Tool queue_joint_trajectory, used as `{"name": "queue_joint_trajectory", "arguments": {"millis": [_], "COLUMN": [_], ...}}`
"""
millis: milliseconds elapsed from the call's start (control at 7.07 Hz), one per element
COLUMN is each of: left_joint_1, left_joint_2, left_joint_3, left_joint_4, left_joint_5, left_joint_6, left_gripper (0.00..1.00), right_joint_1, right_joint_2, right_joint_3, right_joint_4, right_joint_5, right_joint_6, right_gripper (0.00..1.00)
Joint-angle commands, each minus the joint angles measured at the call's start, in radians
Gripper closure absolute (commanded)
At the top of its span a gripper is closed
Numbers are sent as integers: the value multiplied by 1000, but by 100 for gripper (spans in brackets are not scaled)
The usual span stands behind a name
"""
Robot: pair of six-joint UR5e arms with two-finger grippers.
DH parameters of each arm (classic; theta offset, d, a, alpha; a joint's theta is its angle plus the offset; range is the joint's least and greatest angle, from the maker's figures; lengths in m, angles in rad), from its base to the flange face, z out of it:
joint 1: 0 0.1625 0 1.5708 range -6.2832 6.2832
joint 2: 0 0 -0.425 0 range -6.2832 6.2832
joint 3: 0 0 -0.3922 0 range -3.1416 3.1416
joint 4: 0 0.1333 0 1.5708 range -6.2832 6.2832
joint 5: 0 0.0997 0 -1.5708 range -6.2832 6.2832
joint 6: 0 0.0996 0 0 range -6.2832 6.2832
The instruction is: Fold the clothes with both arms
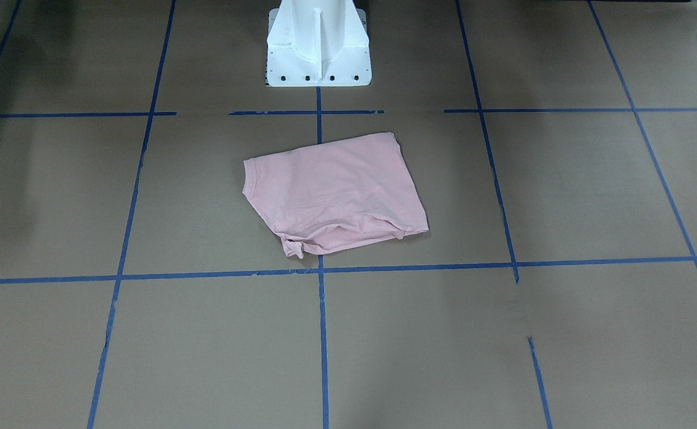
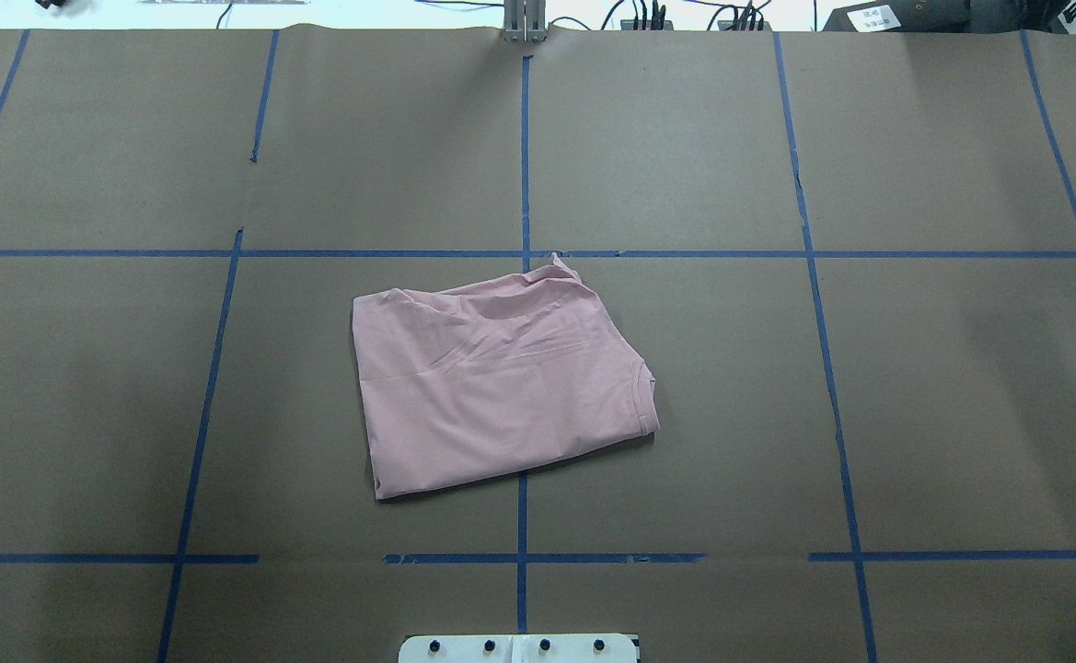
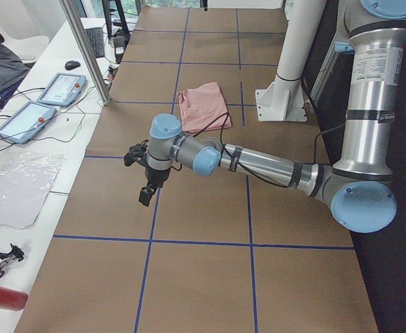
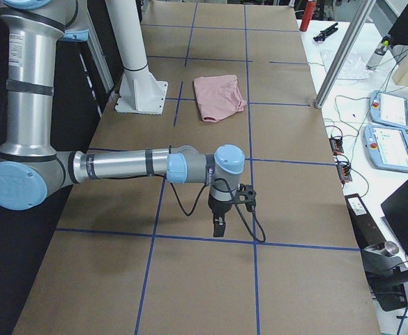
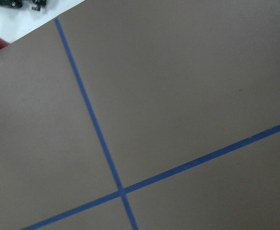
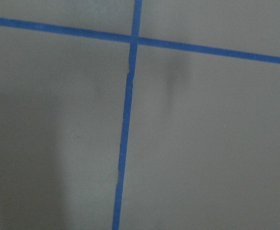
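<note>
While the left gripper [image 3: 145,196] and right gripper [image 4: 219,227] hang over the table's [image 2: 915,414] opposite ends, the left one open, the right one open or closed I cannot tell, the folded pink T-shirt [image 2: 501,387] lies mid-table, looking soft, light and floppy, best pinched at its layered corners.

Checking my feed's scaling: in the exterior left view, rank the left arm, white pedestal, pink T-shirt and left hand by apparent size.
1. Left arm, inflated by nearness.
2. White pedestal.
3. Pink T-shirt and left hand look alike; the hand is nearer, so unranked.
</note>
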Motion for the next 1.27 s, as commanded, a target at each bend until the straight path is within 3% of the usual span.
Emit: {"name": "queue_joint_trajectory", "arguments": {"millis": [0, 424, 1132], "left_joint_1": [-106, -118, -131], "left_joint_2": [68, 78, 102], "left_joint_3": [86, 134, 96], "left_joint_4": [-4, 111, 115], "left_joint_5": [-181, -178, -178], "left_joint_6": [179, 205, 208], "left_gripper": [0, 0, 0], "right_joint_1": [83, 83, 83], "right_joint_2": [-96, -100, -86], "right_joint_3": [3, 6, 4], "right_joint_4": [50, 93, 95], "right_joint_5": [125, 130, 128], "right_joint_6": [-48, -40, -40], "right_gripper": [0, 0, 0]}}
